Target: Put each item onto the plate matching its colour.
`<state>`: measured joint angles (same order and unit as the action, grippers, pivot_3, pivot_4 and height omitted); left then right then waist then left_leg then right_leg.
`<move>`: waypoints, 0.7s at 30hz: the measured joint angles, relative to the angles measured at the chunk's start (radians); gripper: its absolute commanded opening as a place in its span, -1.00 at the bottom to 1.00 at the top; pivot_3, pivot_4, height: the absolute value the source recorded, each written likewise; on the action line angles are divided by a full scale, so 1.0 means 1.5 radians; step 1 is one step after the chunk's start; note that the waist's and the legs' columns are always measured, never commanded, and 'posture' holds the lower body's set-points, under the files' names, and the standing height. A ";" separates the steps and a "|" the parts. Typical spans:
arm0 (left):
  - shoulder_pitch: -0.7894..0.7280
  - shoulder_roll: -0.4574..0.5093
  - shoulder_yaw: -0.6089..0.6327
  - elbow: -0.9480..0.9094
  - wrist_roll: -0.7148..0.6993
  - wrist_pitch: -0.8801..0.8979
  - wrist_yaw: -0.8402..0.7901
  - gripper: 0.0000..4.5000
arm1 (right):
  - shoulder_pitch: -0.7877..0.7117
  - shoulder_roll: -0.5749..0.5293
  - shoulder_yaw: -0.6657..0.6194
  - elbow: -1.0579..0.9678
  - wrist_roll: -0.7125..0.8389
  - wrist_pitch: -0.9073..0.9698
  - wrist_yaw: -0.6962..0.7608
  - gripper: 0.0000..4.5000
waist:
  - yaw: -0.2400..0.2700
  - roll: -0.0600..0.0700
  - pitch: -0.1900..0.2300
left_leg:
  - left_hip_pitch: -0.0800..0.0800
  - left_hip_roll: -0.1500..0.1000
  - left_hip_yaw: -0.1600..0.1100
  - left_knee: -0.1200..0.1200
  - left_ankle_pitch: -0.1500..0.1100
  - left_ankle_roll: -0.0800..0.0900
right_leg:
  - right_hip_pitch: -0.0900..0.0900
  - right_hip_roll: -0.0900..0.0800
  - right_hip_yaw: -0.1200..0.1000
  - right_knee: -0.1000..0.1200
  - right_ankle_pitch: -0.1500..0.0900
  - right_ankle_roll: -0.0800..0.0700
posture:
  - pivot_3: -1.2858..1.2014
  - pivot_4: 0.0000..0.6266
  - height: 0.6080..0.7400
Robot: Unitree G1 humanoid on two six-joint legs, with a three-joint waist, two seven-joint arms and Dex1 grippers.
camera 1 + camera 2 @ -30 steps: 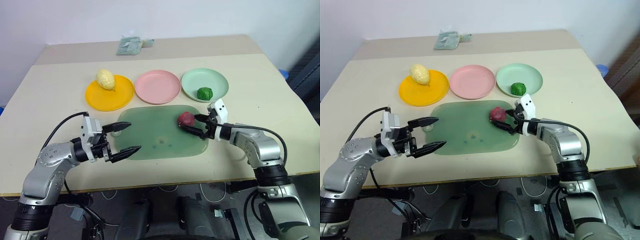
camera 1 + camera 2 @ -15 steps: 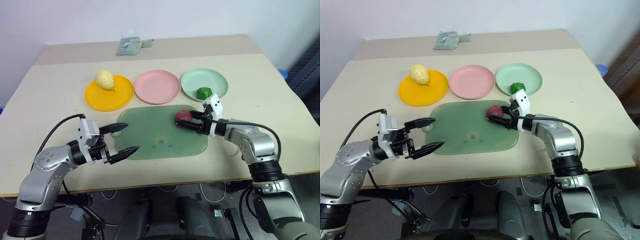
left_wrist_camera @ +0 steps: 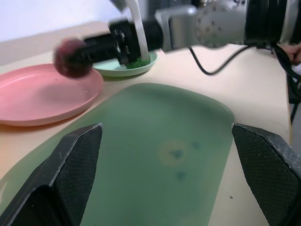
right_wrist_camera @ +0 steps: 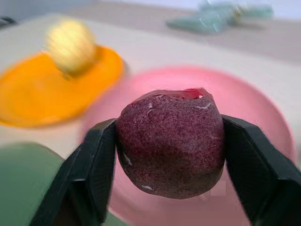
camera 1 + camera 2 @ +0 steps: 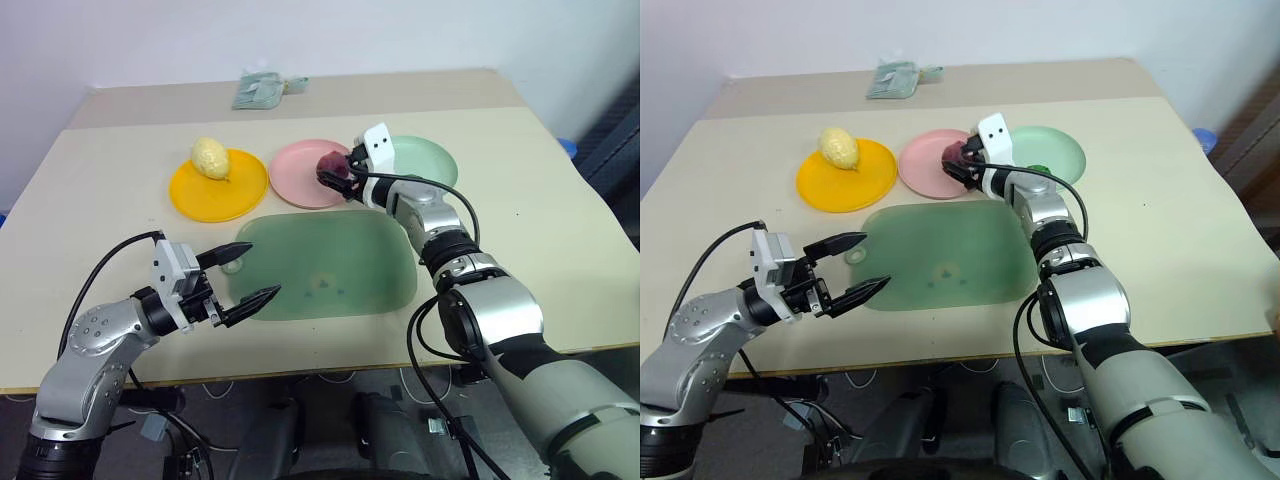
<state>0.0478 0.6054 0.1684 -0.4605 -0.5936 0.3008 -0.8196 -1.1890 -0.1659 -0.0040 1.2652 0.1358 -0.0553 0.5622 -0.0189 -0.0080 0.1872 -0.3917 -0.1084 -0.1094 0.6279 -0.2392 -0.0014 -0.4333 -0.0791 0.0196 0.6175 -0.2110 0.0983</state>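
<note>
Dark red fruit (image 5: 331, 165), lifted off the green mat (image 5: 325, 265), is gripped above the pink plate (image 5: 300, 175) by the right claw (image 5: 338, 172); release remains. The left claw (image 5: 252, 273) is held open.

- Beige table (image 5: 120, 190), lighter strip along the far edge.
- Yellow plate (image 5: 205, 195), pink plate (image 5: 300, 180), green plate (image 5: 432, 160) in a row.
- Green mat (image 5: 330, 262) just in front.
- Greenish packet (image 5: 262, 89) at the far edge.
</note>
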 measured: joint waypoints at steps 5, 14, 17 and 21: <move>0.035 -0.021 0.018 -0.050 0.011 0.019 0.088 1.00 | -0.020 0.008 -0.024 0.039 -0.013 -0.018 -0.030 0.98 | -0.008 0.000 0.000 | 0.000 0.000 0.000 -0.001 0.000 0.000 | -0.001 0.000 0.000 0.001 0.000 0.000 | 0.03 -0.52 1.00; -0.037 -0.099 -0.015 -0.022 0.111 0.025 0.230 1.00 | 0.014 -0.023 -0.083 -0.054 0.020 -0.083 0.096 0.98 | -0.004 0.000 0.000 | 0.000 0.000 0.000 0.000 0.000 0.000 | 0.000 0.001 0.000 0.001 0.000 0.000 | 0.03 -0.52 1.00; -0.046 -0.114 -0.033 0.006 0.134 0.016 0.237 1.00 | 0.125 -0.062 -0.079 -0.259 0.054 -0.039 0.173 0.98 | 0.004 0.000 0.000 | 0.000 0.000 0.000 0.000 0.000 0.001 | 0.000 0.001 0.000 0.000 0.000 0.000 | 0.03 -0.52 1.00; -0.050 -0.119 -0.035 0.047 0.141 -0.004 0.226 1.00 | 0.365 -0.148 -0.065 -0.596 0.098 0.121 0.211 0.98 | 0.010 0.000 0.000 | 0.000 0.000 -0.001 0.001 -0.001 0.002 | 0.000 0.000 0.000 0.000 0.000 0.000 | 0.03 -0.52 1.00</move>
<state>-0.0268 0.4270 0.1161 -0.3902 -0.3817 0.2944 -0.4813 -0.6417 -0.3876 -0.1019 0.3710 0.2821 0.1257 0.8788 -0.0032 -0.0077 0.1870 -0.3924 -0.1087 -0.1103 0.6297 -0.2405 0.0009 -0.4326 -0.0794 0.0190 0.6181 -0.2111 0.0985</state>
